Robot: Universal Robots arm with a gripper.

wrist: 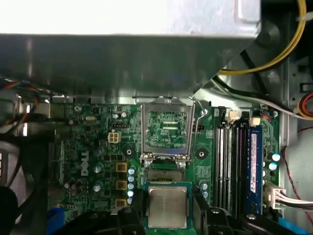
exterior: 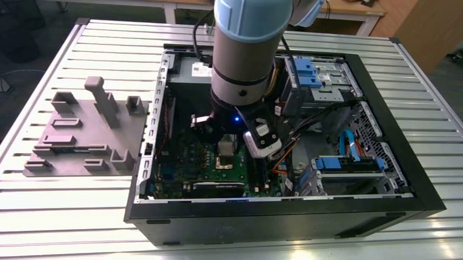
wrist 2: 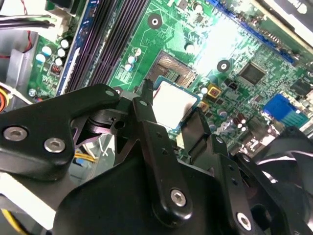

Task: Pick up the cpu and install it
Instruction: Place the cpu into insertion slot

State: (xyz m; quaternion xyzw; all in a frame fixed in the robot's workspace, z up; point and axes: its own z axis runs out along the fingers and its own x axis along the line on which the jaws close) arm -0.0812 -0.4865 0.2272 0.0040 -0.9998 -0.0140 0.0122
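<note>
A robot arm point(exterior: 250, 43) reaches down into an open computer case point(exterior: 253, 225) that lies on a slatted metal desk point(exterior: 72, 216). Its black end effector point(wrist: 167, 200) is closed on the cpu point(wrist: 167, 209), a small square chip with a silvery top. The fingers point(wrist 2: 151, 132) grip the chip by two opposite edges. The cpu is held over the green motherboard point(wrist: 88, 147), just beside the socket point(wrist: 166, 175) and not seated in it. The socket's metal retention frame point(wrist: 166, 129) stands hinged open. Dark memory slots point(wrist: 230, 161) run alongside the socket. A grey fixture plate point(exterior: 79, 141) sits on the desk, to the exterior view's left of the case.
</note>
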